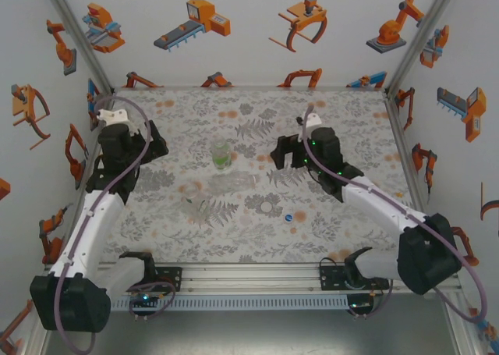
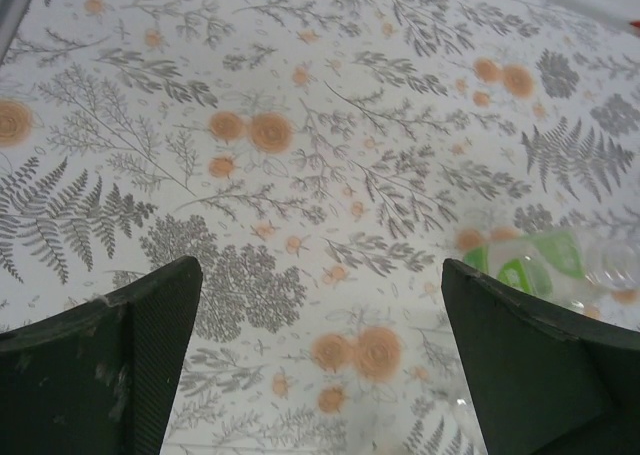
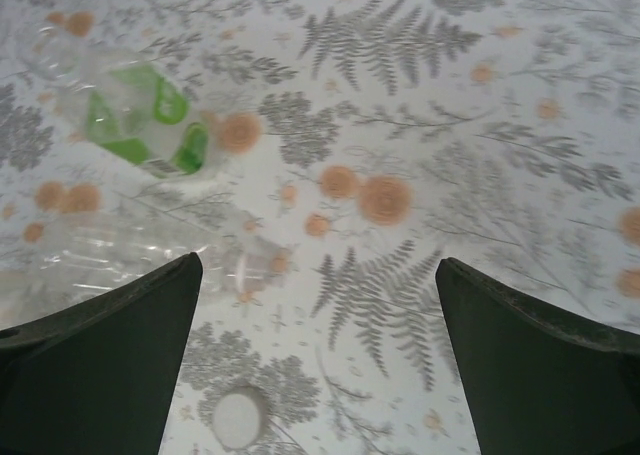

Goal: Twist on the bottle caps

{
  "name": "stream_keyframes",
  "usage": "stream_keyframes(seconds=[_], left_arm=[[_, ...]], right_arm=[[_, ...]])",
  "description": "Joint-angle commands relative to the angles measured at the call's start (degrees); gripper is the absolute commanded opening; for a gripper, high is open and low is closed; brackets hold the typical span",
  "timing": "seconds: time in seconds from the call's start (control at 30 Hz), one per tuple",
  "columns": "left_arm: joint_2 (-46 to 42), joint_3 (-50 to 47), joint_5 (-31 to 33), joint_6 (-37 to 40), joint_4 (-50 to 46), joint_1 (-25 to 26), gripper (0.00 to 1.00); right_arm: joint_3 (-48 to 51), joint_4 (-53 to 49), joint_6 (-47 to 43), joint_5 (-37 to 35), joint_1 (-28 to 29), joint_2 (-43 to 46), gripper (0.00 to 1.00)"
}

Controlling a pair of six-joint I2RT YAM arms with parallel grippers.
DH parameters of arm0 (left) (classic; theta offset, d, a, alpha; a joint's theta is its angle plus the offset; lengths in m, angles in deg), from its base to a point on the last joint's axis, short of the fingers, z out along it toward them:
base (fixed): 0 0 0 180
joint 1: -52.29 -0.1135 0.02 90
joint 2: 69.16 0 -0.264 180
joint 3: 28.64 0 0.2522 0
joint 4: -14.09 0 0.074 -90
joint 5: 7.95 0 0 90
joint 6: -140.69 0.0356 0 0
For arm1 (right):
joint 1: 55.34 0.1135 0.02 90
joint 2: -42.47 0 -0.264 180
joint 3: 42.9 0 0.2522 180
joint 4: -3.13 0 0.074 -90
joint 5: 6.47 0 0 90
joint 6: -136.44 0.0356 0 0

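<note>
L claw (image 1: 156, 146) sits at approx 9 o'clock on the table (image 1: 351, 136), jaws wide apart, nothing btwn them. In the L wrist view the L claw (image 2: 320, 275) hangs over bare flower-print cloth, w/ the green bottle (image 2: 530, 265) lying off at 3 o'clock, apart from the R finger.

Top view, moving right: green bottle (image 1: 222, 154) is near table centre, at 3 o'clock from the L claw, well apart from it. 1st clear bottle (image 1: 195, 199) is at 7 o'clock from the green one; can't tell if upright or down. 2nd clear bottle (image 1: 234, 183) lies on its side at 5 o'clock from the green one, near it. White cap (image 1: 270, 208) lies loose on the cloth at 4 o'clock from the 2nd clear bottle. Blue cap (image 1: 289, 218) is just beside it, at 4 o'clock again, also loose.

R claw (image 1: 277, 154) is at 3 o'clock from the green bottle, jaws spread, gripping nothing. In the R wrist view the R claw (image 3: 318, 265) hangs over cloth; green bottle (image 3: 140, 115) lies at 10 o'clock, its lower-R end solid green (cap or not, can't tell). 2nd clear bottle (image 3: 140, 250) lies at 9 o'clock, neck end just beside the L finger tip. White cap (image 3: 240, 417) lies flat at 7 o'clock, btwn the fingers, nearer the L one, not touching.
</note>
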Motion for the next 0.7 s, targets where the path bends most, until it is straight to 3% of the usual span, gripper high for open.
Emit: stream_keyframes(seconds=[0.0,0.17,0.67], left_arm=[[-1.65,5.7,-5.29,0.8,-12.5,-0.27,0.97],[-4.71,4.1,-6.48,8.52,-12.51,-0.52,0.97],[-9.43,-0.14,-6.5,6.38,-10.57,-3.97,0.97]], right_arm=[[-3.69,2.91,2.28,-3.61,4.85,-3.4,0.91],[-8.6,6.46,1.9,-7.37,10.9,-10.08,0.91],[-17.65,23.54,-1.7,-14.34,19.41,-30.72,0.92]])
